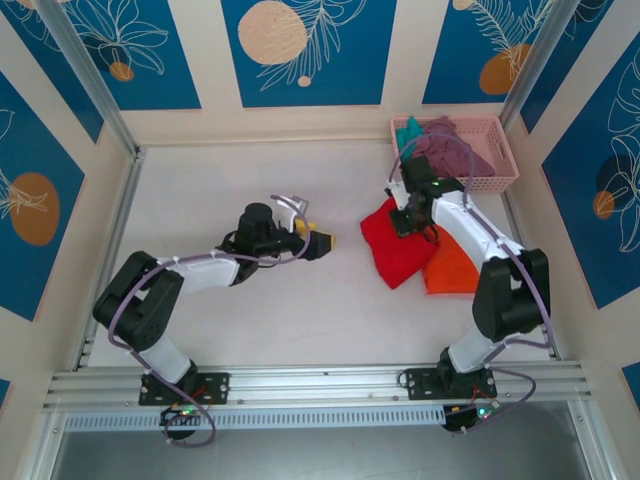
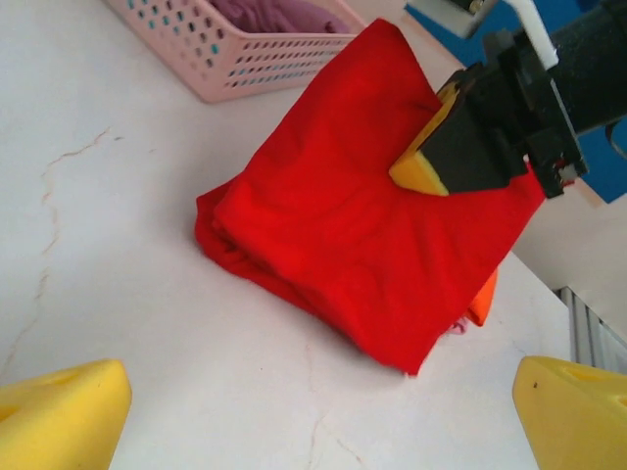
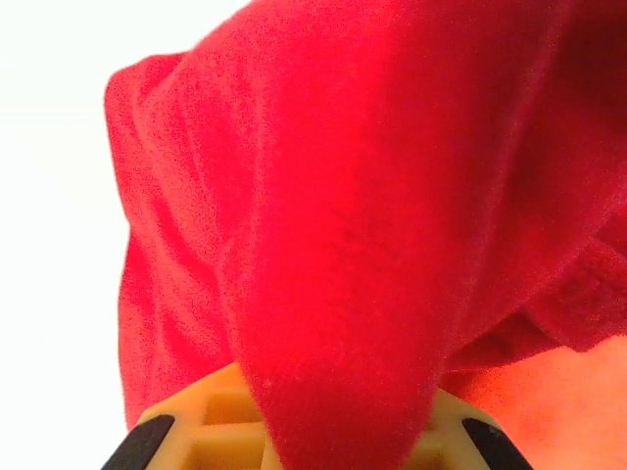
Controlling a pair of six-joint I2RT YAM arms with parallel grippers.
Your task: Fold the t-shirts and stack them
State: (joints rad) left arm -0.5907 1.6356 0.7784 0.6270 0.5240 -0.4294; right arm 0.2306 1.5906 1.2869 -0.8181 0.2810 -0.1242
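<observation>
The right gripper [image 1: 412, 222] is closed tight on a fold of the red t-shirt [image 1: 390, 245]; in its own wrist view the cloth drapes down over the yellow-and-black fingers and rises away from them in a bunched ridge. From the left wrist view the same gripper [image 2: 446, 157] bites into the shirt's upper right part, with the rest of the garment hanging from it as a rough, thick, folded bundle above the white table [image 1: 250, 320]. An orange t-shirt [image 1: 455, 270] lies partly beneath the red one, sticking out on the side toward the right arm's base, the two touching. The left gripper [image 1: 318, 240] hangs over the middle of the table with its jaws spread wide and nothing between them, its yellow pads [image 2: 59, 411] at the bottom corners of its wrist view, pointing toward the red shirt but well apart from it. At the far right corner stands the pink lattice basket [image 1: 500, 150], near the red shirt, holding a crumpled mauve t-shirt [image 1: 450, 150] and, at its left end, a teal t-shirt [image 1: 408, 132].
</observation>
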